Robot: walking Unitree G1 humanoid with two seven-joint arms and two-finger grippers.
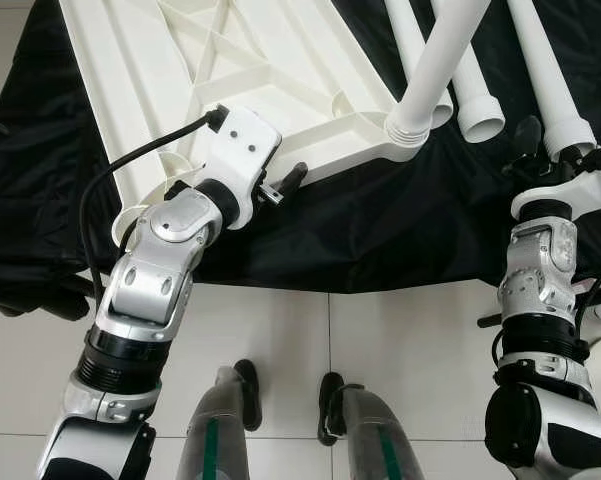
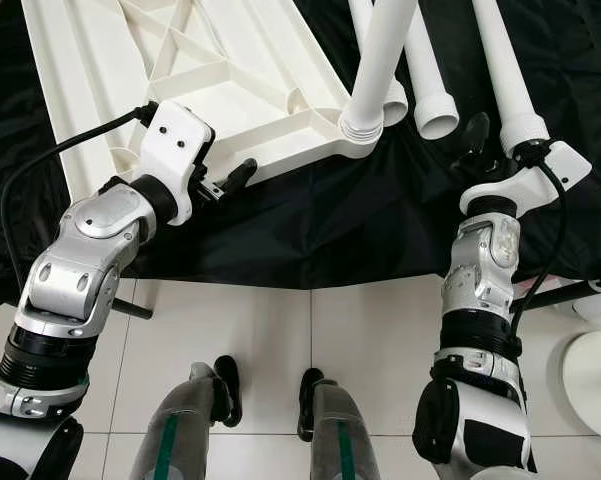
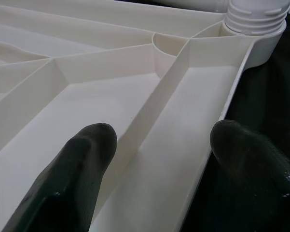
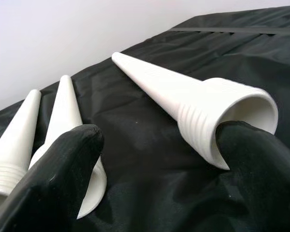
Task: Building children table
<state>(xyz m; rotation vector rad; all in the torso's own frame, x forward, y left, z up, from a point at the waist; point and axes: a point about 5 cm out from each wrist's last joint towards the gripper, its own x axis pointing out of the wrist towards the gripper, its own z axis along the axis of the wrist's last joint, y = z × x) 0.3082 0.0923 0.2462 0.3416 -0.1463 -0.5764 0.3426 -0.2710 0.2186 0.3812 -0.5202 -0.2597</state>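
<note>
Tabletop (image 1: 230, 60), ribbed white plastic, lying upside down on black cloth (image 1: 400, 240), left gripper (image 3: 159, 159) spreading across its edge, right gripper (image 4: 159, 159) gaping beside tapered leg (image 4: 183, 99).

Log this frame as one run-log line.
left gripper: open, straddling tabletop edge | right gripper: open at loose leg | one leg fitted

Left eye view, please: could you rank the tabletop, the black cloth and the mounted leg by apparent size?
1. black cloth
2. tabletop
3. mounted leg, though rising towards the camera may exaggerate it.
</note>
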